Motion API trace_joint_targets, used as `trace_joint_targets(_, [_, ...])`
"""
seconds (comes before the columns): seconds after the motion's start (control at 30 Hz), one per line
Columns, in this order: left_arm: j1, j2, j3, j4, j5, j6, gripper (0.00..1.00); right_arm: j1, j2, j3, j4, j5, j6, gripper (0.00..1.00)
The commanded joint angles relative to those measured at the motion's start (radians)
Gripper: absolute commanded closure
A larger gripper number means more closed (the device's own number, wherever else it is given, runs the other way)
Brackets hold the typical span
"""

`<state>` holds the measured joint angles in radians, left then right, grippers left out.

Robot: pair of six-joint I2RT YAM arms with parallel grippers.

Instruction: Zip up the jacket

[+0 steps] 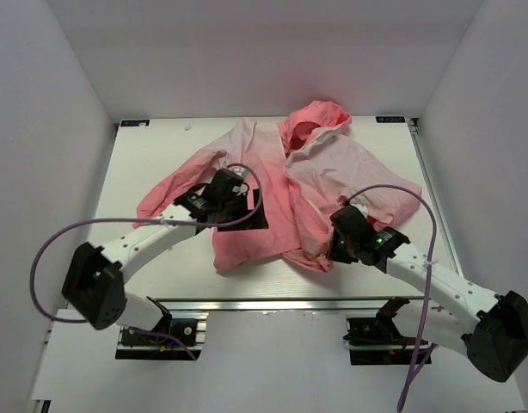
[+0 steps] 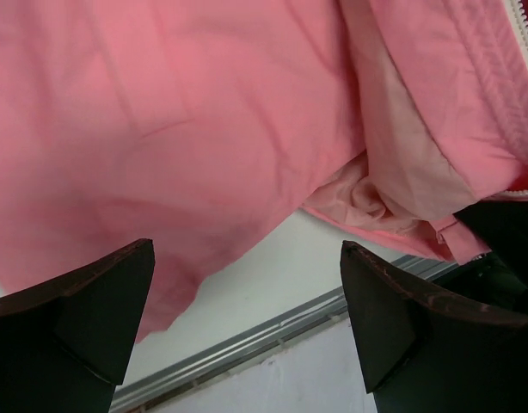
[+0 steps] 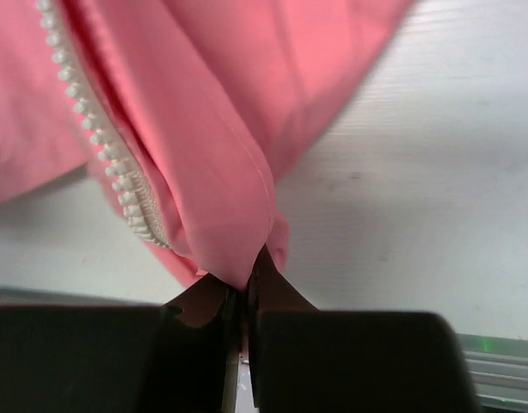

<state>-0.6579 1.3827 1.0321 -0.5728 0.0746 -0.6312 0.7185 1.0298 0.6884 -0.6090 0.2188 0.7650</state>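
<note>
Left gripper (image 2: pixel 247 249) is seen with jaws spread wide over the coral jacket (image 2: pixel 161 112) hem. White zipper (image 2: pixel 526 34) teeth are seen at right. Bare table (image 2: pixel 273 275) and metal rail (image 2: pixel 247 344) are exposed on the near side.

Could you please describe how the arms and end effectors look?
The left arm and right arm have white links and chunky black joint housings, each trailing a purple cable. A green light glows near the right wrist. The left end effector and right end effector are black with wedge-shaped fingers.

jacket (image 1: pixel 255 232) coral fading to pale pink, white zipper teeth (image 3: pixel 118 176), white table (image 1: pixel 152 163)
</note>
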Motion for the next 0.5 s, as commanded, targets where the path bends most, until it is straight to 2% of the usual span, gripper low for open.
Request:
trace_joint_targets(0.0, [-0.029,0.096,0.084,0.042,0.025,0.031,0.02,-0.051,-0.054,-0.049,-0.041,0.065,0.058,1.0])
trace_joint_targets(0.23, [-0.127,0.35,0.301,-0.024,-0.087,0.042,0.02,-0.053,-0.249,-0.09,-0.103,0.214,0.21,1.0])
trace_joint_targets(0.47, [-0.206,0.53,0.482,-0.093,-0.183,0.048,0.02,-0.053,-0.304,-0.151,-0.032,0.172,0.235,1.0])
